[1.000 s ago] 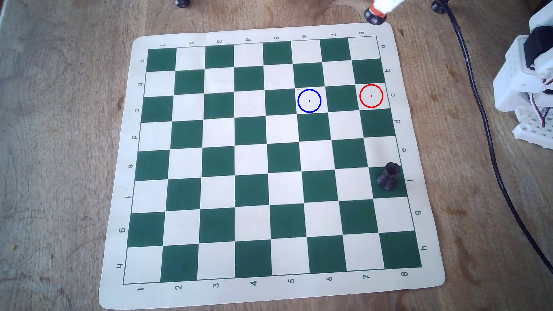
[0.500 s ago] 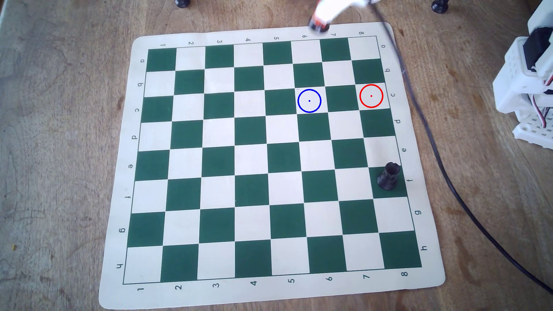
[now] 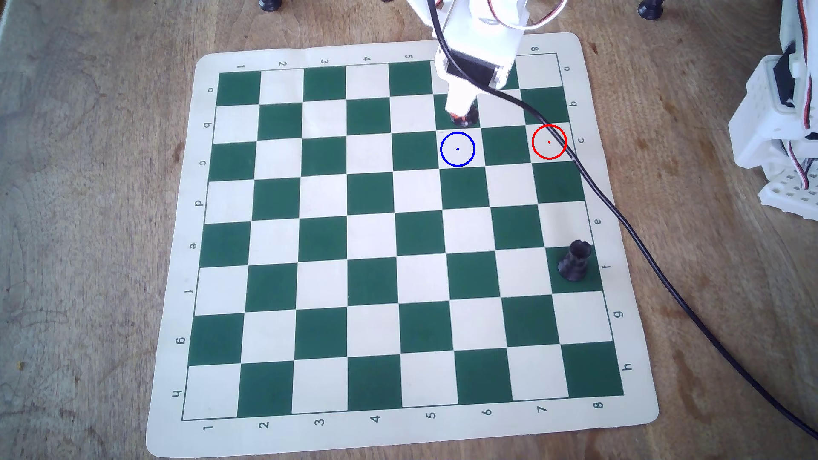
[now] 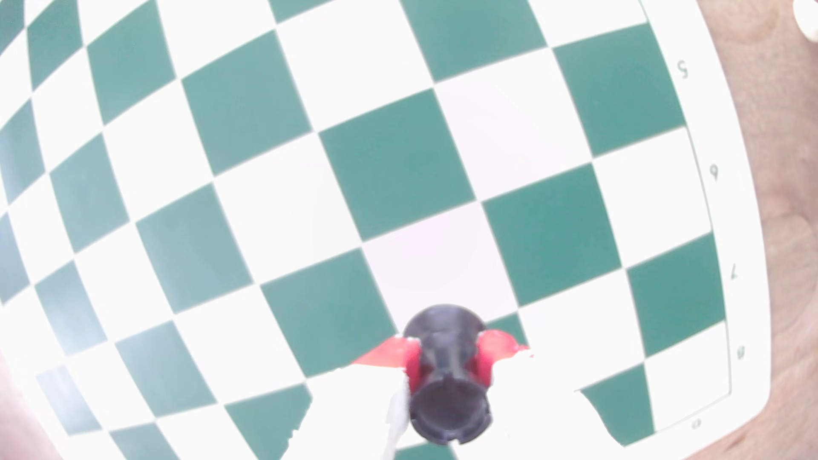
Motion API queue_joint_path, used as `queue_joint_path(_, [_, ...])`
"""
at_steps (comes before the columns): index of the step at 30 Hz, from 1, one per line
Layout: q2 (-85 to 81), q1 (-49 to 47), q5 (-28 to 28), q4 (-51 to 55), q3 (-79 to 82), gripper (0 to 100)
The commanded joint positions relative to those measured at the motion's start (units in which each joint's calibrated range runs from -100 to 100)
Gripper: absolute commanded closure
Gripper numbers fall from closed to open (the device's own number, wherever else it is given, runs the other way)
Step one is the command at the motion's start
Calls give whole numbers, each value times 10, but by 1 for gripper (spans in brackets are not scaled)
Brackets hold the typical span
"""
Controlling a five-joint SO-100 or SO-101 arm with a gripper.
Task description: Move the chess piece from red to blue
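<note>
The white end effector (image 4: 447, 367) with red-padded fingertips (image 4: 409, 362) is pinching the small black plastic rook (image 4: 447, 385), the chess piece of the task, one pad on each side of its narrow waist. In the wrist view the notched crown sits nearest the camera and the flared round base points away toward the green-and-cream vinyl chess mat (image 3: 177, 283); the piece looks upright in the grip. In the overhead view the rook (image 3: 470, 116) hangs under the end effector (image 3: 462, 117), over the dark square just short of the thin blue circle with its centre dot (image 3: 457, 149). The thin red circle with its centre dot (image 3: 549, 142) lies well off to one side of the end effector and is empty, crossed at its edge by a black cable (image 3: 619, 216). A second black rook (image 3: 574, 261) stands far from the end effector near the mat's edge.

The piece is probably light, rigid and smooth moulded plastic, so little squeeze is needed, but its glossy curves could slip or twist. The waist is the right hold: crown and base flare above and below the pads and keep it from sliding out. Its small base means it could topple if let go tilted or above the counter
</note>
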Motion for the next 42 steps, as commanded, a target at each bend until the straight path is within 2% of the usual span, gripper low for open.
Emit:
queue_joint_path(1, [11,-5,3,-7,4,100])
queue_joint_path(42, [58,-11,-3,-71,8,100])
